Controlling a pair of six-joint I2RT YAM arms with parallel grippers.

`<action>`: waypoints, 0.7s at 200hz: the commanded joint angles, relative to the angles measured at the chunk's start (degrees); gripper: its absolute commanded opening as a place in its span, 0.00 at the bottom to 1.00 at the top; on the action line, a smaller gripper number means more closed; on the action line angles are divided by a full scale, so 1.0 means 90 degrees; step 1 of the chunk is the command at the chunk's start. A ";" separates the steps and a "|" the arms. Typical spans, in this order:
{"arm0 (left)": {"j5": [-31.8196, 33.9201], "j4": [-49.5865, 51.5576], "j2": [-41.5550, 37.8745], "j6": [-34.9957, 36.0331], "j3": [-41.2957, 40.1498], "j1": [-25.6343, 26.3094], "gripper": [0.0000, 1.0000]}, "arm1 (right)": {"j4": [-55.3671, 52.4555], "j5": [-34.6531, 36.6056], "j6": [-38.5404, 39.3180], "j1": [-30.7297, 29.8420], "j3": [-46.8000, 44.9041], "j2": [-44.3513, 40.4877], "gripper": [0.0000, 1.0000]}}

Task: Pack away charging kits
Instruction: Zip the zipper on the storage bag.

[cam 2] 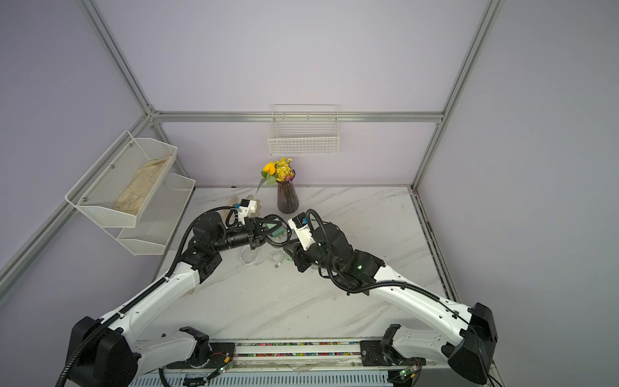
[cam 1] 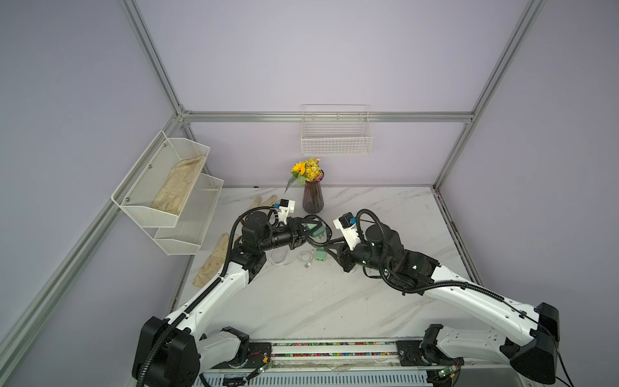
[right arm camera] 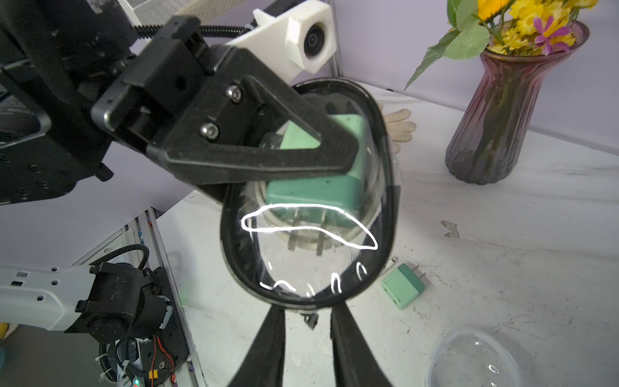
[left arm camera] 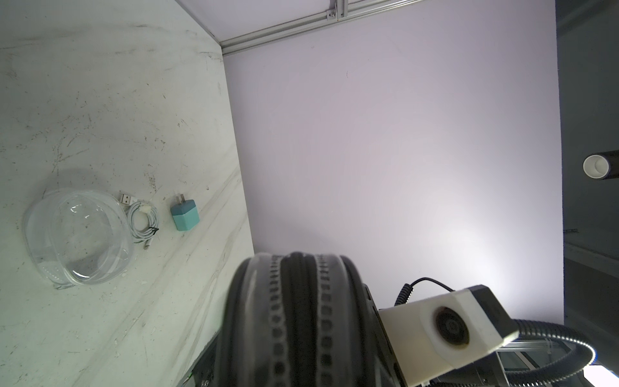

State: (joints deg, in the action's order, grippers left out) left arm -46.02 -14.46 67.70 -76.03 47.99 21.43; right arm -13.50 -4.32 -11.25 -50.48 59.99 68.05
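Left gripper (right arm camera: pixel 335 164) is clamped on the black-rimmed case (right arm camera: pixel 311 268), holding it up in the air just in front of the vase (right arm camera: pixel 502 117), mint plug (right arm camera: pixel 315 194) sitting inside. Right gripper (right arm camera: pixel 308 311) has its fingers a bit apart, zip tab (right arm camera: pixel 311 320) between them. Spare plug (right arm camera: pixel 402 289) lies on the table (right arm camera: pixel 502 251), also in front of the vase.

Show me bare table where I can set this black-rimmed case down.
Two bare patches: the table between the vase and the right wall, and the front stretch between the left arm and right arm. Crowded: mid-table, where the clear case, cable and plug lie side by side; gloves line the left edge.
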 commanded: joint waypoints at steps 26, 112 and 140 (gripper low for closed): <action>-0.0228 -0.0446 -0.0210 -0.0091 0.0490 -0.0018 0.17 | 0.0222 0.0052 0.0249 -0.0019 0.0223 0.0059 0.22; -0.0399 -0.0188 -0.0329 0.0203 0.0469 -0.0135 0.02 | -0.0726 0.1183 0.0627 -0.0022 0.0638 -0.0295 0.00; -0.0571 -0.0512 -0.0446 0.0369 0.0412 -0.0135 0.02 | -0.1231 0.1201 0.0878 -0.0018 0.0938 -0.0139 0.00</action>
State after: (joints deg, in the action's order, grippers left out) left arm -46.72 -15.66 66.41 -75.59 47.99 20.64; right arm -20.47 1.87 -6.48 -51.03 64.77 67.37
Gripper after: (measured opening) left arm 0.287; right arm 0.047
